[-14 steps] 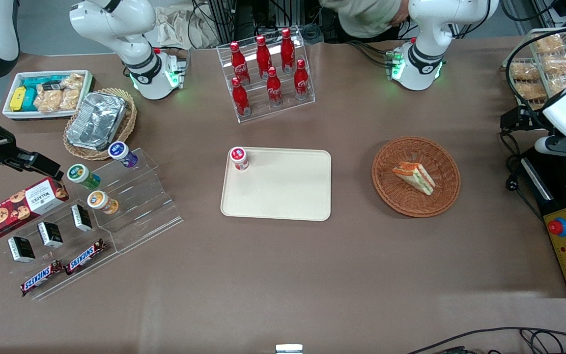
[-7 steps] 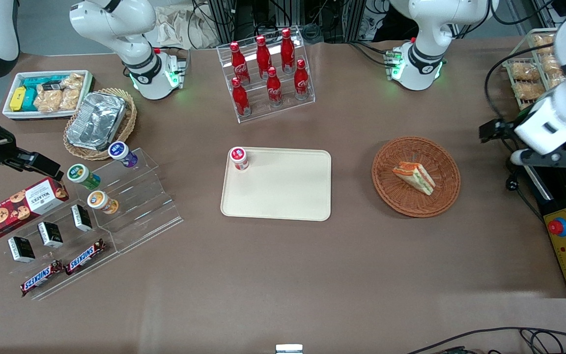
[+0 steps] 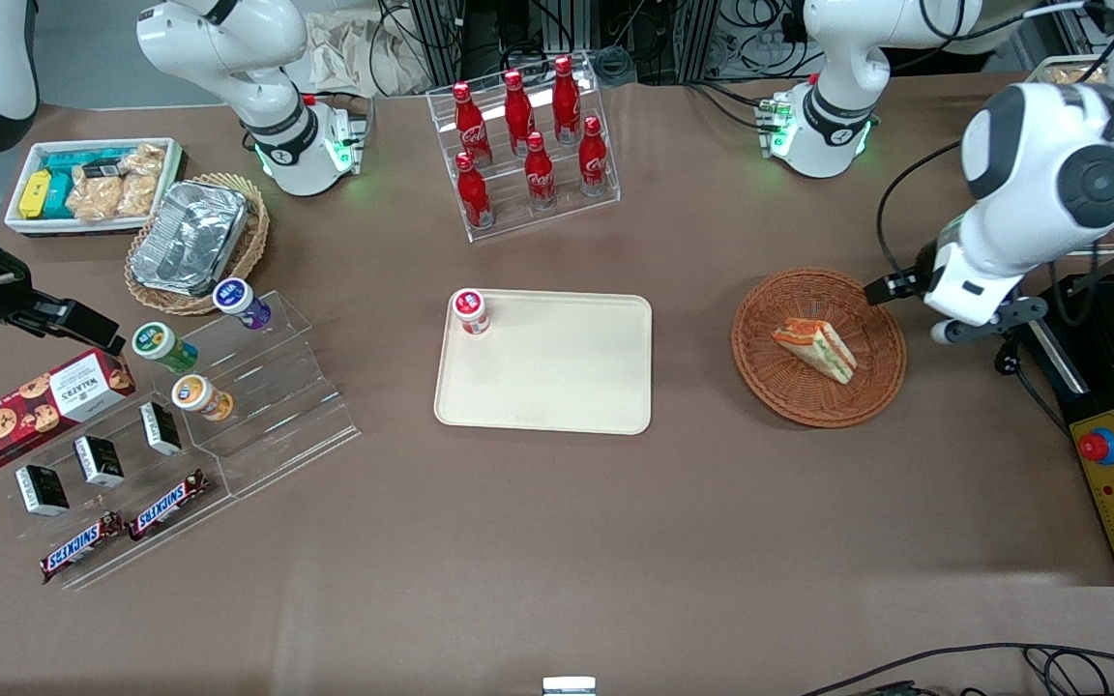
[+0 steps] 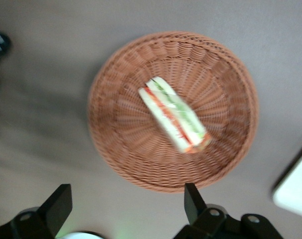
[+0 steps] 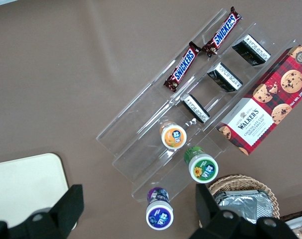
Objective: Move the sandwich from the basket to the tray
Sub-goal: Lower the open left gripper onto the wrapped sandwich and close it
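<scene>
While the sandwich (image 3: 816,349) lies untouched in the basket (image 3: 777,387), I log the task as barely begun. My gripper (image 4: 126,211) hangs above the basket's rim on the working arm's side, fingers spread wide, nothing held. The tray (image 3: 557,387) (one small red-capped jar (image 3: 470,311) in a corner) waits well apart. Descent, grasp, lift, transfer and release all remain

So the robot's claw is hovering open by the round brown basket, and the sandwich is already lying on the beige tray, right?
Not quite. The sandwich lies in the basket, as the front view shows; the tray holds only a small jar. The gripper does hover open by the basket.
</scene>
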